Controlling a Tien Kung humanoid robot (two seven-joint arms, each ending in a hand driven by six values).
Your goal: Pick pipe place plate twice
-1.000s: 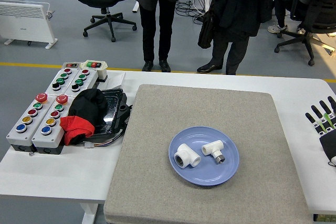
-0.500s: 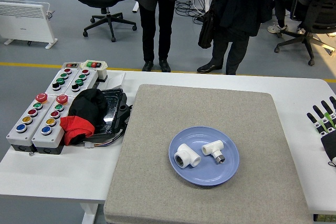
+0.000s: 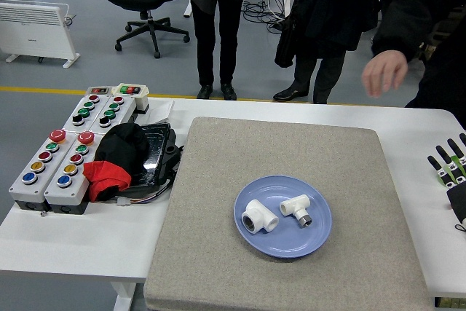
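Right robot hand (image 3: 453,172): cut by right picture edge; only fingers and part of palm visible. Left robot hand: out of view. Person's hand (image 3: 384,72): motion-blurred, arm cut by top right corner. Standing persons at far side: cropped above waist. Grey mat (image 3: 291,209): near edge cut by picture bottom. Black tray (image 3: 156,154): partly hidden under black and red cloth (image 3: 113,162).

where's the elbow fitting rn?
Head view: the elbow fitting lies on the blue plate, left half, beside the tee fitting, on the grey mat.
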